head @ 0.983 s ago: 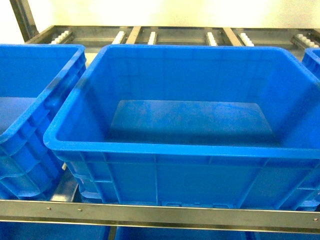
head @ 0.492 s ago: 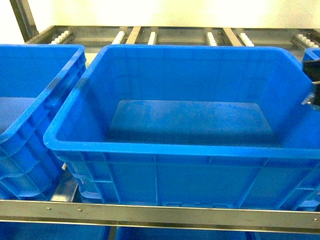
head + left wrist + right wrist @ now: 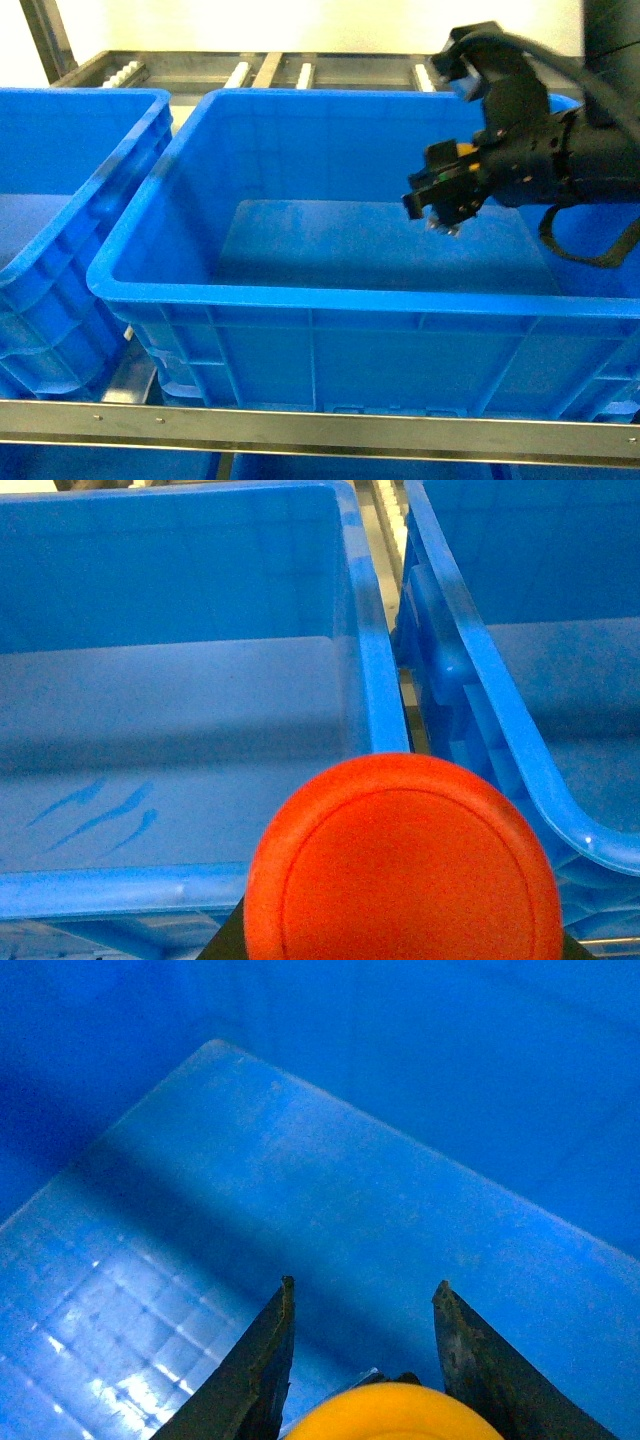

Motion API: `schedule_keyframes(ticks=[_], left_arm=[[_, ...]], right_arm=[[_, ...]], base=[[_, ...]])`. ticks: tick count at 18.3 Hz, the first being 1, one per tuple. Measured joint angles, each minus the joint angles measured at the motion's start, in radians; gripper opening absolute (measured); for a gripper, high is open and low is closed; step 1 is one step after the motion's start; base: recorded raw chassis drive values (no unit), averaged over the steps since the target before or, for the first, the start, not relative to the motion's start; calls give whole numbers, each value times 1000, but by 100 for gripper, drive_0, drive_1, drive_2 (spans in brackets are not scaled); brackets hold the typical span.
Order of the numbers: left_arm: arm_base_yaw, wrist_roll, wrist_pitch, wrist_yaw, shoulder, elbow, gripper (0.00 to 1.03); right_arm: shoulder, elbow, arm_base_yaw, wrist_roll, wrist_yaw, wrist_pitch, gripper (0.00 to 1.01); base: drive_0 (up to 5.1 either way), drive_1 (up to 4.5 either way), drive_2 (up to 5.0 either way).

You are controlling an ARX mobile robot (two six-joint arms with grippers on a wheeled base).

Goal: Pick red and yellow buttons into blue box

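Head camera looks slanting down into the blue box [image 3: 300, 300]. The right wrist camera looks down close, sharing its floor; the left one looks into a neighbouring box.

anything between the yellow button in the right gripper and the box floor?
Nothing. In the right wrist view the yellow button sits between the right gripper's fingers, with only bare floor of the blue box below; the head view agrees.

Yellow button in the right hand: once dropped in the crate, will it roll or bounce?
The yellow button has a domed round cap, so it probably tips or rolls briefly. The blue box floor looks hard and smooth, so expect some skidding. Its deep walls should contain it.
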Motion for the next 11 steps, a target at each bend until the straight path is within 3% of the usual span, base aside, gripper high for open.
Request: schedule_keyframes(ticks=[3,5,8,9,11], left_arm=[[0,0,0,0,0,0,24],[0,0,0,0,0,0,24],[0,0,0,0,0,0,24],[0,0,0,0,0,0,24],[0,0,0,0,0,0,24]], right_arm=[[67,23,38,-66,-18,-52,37],[66,14,41,-85,-16,-4,56],[60,-8,40,-71,13,43,87],[43,-24,39,-48,25,57,98],[-3,-50,30,-17,32,88,98]], base=[[0,0,0],[0,0,0],[0,0,0],[0,0,0],[0,0,0]])
